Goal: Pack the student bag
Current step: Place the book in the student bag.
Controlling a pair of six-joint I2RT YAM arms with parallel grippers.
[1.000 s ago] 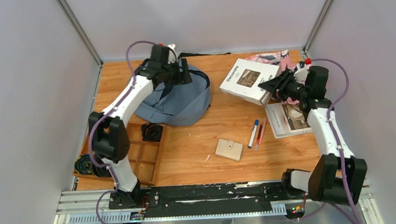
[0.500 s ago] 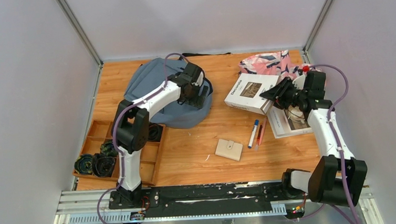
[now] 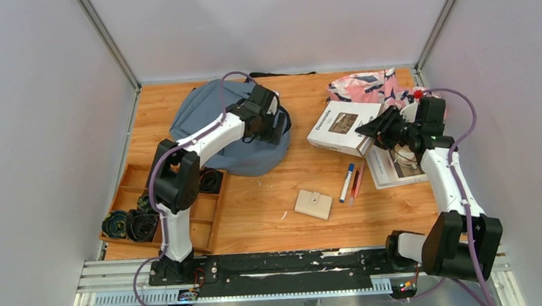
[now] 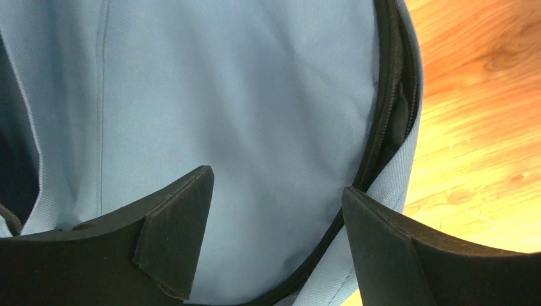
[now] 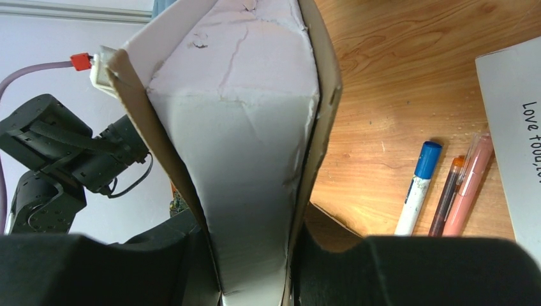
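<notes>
- My top camera: high at the near edge, sees the whole table (image 3: 256, 190).
- Left wrist: close on bag (image 4: 223, 95).
- Right wrist: along book (image 5: 249, 159); pens (image 5: 418, 188) shared with top.

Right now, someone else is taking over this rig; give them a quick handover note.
Left gripper: open, above the backpack at its zipper, holding nothing.
Right gripper: shut on the white book, right of the backpack.
Done: book gripped, not yet packed.
Left: pack the book; marker, pens, wallet and booklet lie on the table.
</notes>
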